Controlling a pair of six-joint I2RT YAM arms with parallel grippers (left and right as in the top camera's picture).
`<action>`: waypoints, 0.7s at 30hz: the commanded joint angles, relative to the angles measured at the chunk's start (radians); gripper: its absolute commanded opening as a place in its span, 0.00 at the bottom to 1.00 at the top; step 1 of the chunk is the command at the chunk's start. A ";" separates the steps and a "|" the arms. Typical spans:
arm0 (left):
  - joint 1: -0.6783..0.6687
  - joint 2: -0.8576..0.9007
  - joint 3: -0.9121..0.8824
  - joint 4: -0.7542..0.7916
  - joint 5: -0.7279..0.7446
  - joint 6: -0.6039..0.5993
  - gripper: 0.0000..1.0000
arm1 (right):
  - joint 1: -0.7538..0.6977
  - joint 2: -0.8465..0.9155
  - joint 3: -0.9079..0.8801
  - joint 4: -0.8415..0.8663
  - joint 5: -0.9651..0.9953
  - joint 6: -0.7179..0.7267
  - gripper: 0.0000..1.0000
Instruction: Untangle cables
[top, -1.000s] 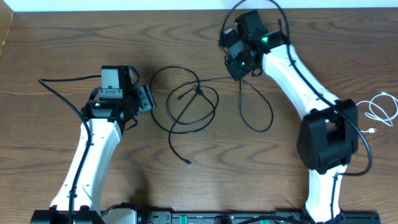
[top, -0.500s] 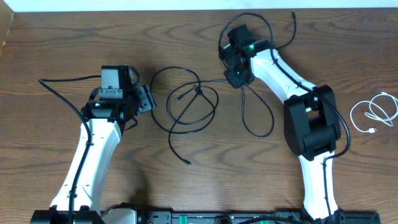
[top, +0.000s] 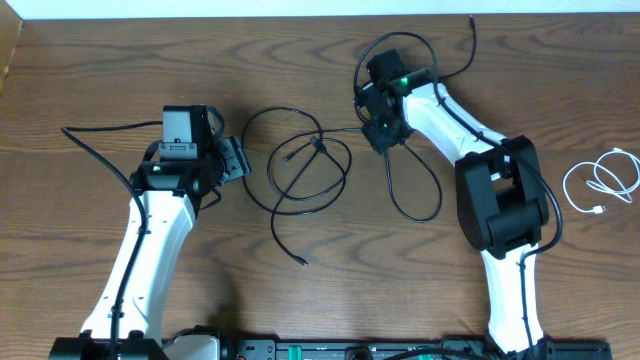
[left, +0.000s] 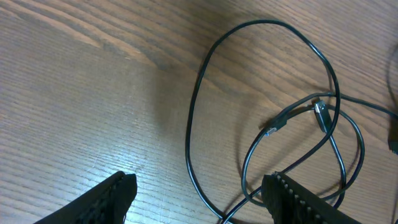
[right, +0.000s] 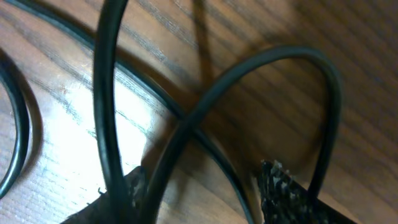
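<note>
Several thin black cables (top: 318, 146) lie looped and crossed on the wooden table, between the arms. One more black loop (top: 437, 188) trails to the right. In the right wrist view, black strands (right: 106, 93) cross on the wood right between the fingertips, and nothing pinches them. My right gripper (top: 385, 134) (right: 202, 193) is low over this crossing with its jaws apart. My left gripper (top: 238, 160) (left: 199, 199) stands open at the left edge of the tangle. A cable loop (left: 189, 124) and two plug ends (left: 320, 112) lie ahead of it. A white cable (top: 605, 180) lies coiled at the far right.
The table's far edge (top: 250, 18) meets a white wall. The arms' own thicker black cables (top: 90, 145) arc above the right wrist (top: 440, 40) and left of the left arm. A loose black plug end (top: 303, 262) lies toward the front.
My right gripper has opened from shut and shifted slightly nearer over the cable crossing, while its arm folded in toward the centre. The left arm has not moved.
</note>
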 joint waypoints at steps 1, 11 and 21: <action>0.004 0.002 0.020 -0.001 -0.002 0.006 0.70 | 0.002 0.020 -0.069 -0.009 0.010 0.009 0.38; 0.004 0.002 0.020 -0.001 -0.002 0.006 0.70 | -0.002 -0.044 -0.051 -0.043 -0.018 0.121 0.01; 0.004 0.002 0.020 -0.001 -0.002 0.006 0.70 | -0.080 -0.397 0.026 -0.065 -0.035 0.129 0.01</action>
